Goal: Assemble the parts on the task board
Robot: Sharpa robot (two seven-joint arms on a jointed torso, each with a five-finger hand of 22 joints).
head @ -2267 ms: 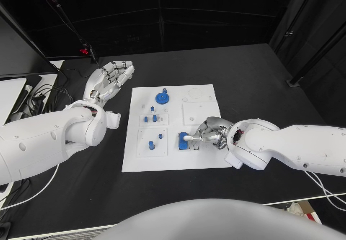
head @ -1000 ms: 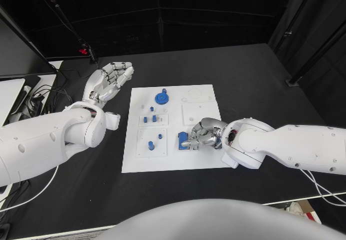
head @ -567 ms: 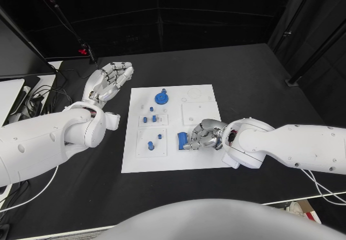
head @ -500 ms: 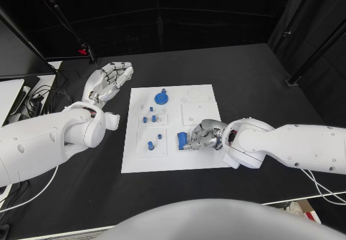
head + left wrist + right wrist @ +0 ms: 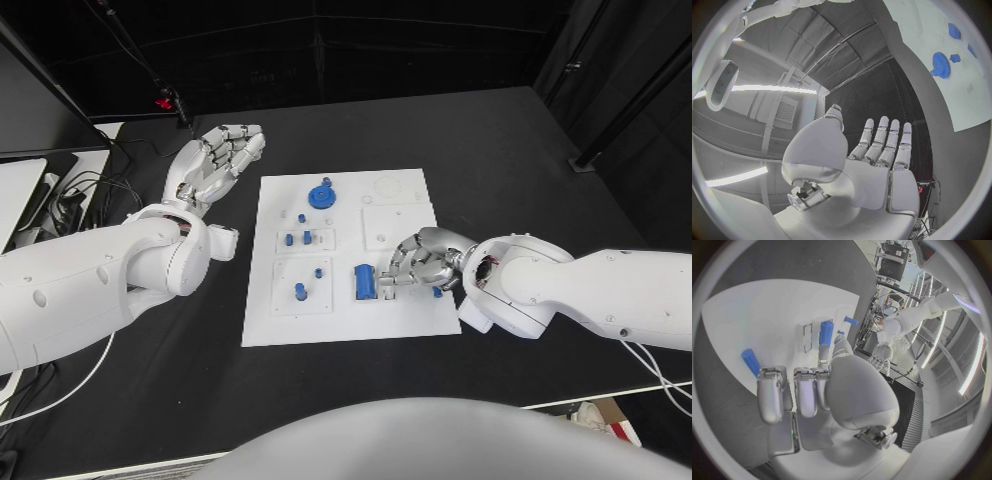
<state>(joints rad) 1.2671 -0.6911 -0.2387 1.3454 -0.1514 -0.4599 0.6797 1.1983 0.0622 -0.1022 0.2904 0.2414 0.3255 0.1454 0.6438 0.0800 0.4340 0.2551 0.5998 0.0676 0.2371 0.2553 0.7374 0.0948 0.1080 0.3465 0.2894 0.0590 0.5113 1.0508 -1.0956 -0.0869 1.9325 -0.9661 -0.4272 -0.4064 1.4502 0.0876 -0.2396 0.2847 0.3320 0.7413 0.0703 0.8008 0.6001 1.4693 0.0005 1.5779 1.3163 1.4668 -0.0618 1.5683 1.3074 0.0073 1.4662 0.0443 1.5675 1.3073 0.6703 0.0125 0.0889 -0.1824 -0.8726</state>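
The white task board (image 5: 339, 320) lies mid-table. A blue gear (image 5: 322, 195) sits at its far end, with small blue pegs (image 5: 299, 240) standing in its left column. An oblong blue piece (image 5: 365, 281) lies on the board's near half. My right hand (image 5: 420, 264) hovers just right of it with fingers curled in and nothing in them. In the right wrist view that piece (image 5: 825, 332) lies beyond the fingertips (image 5: 799, 377), and another blue piece (image 5: 749, 360) lies on the board beside them. My left hand (image 5: 216, 160) is held flat and open over the table, left of the board's far end.
Cables (image 5: 65, 190) and a grey panel lie at the table's left edge. A black post (image 5: 591, 160) stands at the far right. In the left wrist view, my left hand (image 5: 879, 150) is straight-fingered, and the board (image 5: 954, 95) and gear (image 5: 940, 62) lie beyond it.
My right hand has let go of the oblong blue piece and drawn back slightly to the right; the piece now lies on the board. My left hand has not moved.
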